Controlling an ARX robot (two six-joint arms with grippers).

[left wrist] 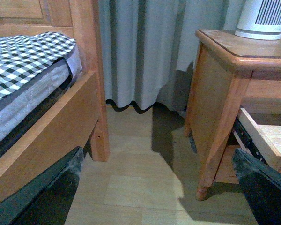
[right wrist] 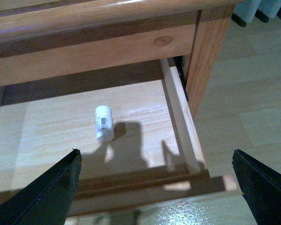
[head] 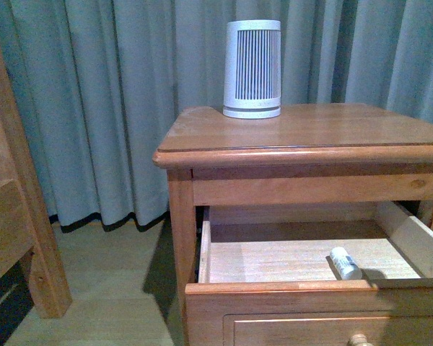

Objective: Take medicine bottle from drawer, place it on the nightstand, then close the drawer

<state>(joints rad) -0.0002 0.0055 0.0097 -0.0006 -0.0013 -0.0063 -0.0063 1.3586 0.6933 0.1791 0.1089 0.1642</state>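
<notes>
The drawer (head: 310, 287) is open. The medicine bottle (head: 345, 263) lies inside, near 4 o'clock, not yet on the nightstand (head: 332, 126). The left gripper (left wrist: 155, 154) and right gripper (right wrist: 155, 152) seem spread apart, holding nothing.

Nightstand (head: 332, 128): orange-brown wood, glossy varnish. Drawer (head: 274, 259): pale, matt bare wood inside. Medicine bottle (head: 345, 263): smooth white plastic. Ribbed canister (head: 252, 68): matt white plastic. Curtain (head: 115, 108): grey cloth.
</notes>
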